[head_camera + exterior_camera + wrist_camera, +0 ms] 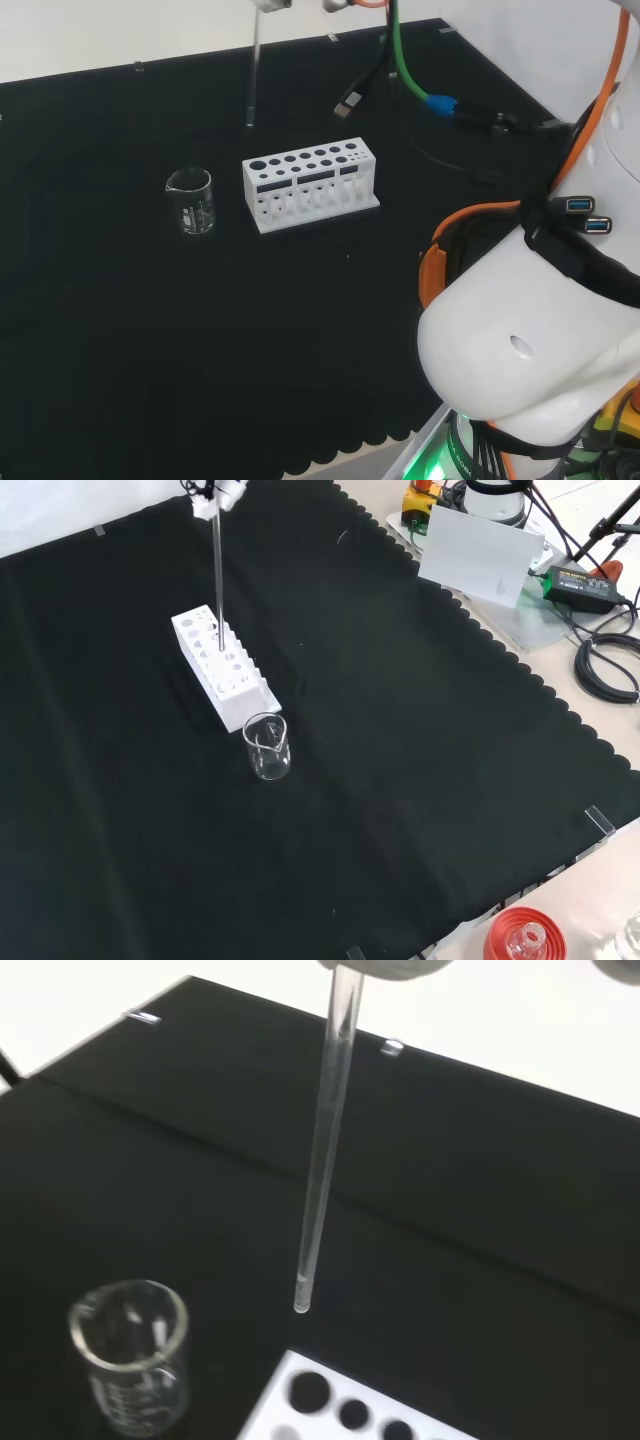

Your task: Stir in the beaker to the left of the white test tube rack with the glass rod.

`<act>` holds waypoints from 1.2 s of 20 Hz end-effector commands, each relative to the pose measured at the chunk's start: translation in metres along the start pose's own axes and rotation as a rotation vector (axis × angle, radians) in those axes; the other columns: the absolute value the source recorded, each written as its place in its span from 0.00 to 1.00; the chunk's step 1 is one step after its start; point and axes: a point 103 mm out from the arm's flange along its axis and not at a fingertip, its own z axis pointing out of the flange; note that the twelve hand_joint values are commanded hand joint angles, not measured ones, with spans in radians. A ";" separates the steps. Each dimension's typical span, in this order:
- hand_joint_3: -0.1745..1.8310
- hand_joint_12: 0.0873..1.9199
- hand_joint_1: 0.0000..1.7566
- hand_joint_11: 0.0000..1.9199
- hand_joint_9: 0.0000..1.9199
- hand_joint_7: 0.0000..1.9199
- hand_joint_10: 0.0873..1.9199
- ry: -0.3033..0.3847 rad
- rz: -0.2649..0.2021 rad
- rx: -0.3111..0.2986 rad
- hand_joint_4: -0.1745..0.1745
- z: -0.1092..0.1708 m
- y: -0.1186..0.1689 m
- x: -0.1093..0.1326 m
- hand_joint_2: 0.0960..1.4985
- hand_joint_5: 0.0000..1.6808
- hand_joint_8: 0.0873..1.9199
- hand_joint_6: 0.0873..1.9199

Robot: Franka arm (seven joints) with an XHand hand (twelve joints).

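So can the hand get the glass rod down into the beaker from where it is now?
Probably yes. The glass rod hangs upright from the hand, clear above the white rack. The beaker stands open-topped beside the rack's end, with nothing over its mouth.

Open black cloth (420, 780) all round the beaker (267, 746) — only the white rack (222, 670) just beside it — cables (420, 100) well apart

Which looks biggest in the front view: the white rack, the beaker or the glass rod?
As they look there:
1. White test tube rack, the bulkiest.
2. Glass rod, about as long as the rack but very thin.
3. Beaker, the smallest, though nearer the camera.
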 end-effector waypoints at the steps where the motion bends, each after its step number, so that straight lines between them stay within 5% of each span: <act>1: 0.00 0.34 0.76 0.84 0.91 0.73 0.22 0.005 -0.055 -0.006 0.00 -0.005 0.015 0.027 0.68 0.83 0.27 0.00; 15: 0.00 0.34 0.76 0.84 0.91 0.73 0.22 0.002 -0.154 -0.020 0.00 -0.015 0.036 0.075 0.68 0.83 0.27 0.00; 24: 0.00 0.34 0.76 0.84 0.91 0.73 0.22 0.018 -0.174 -0.012 0.00 0.000 0.043 0.075 0.68 0.83 0.27 0.00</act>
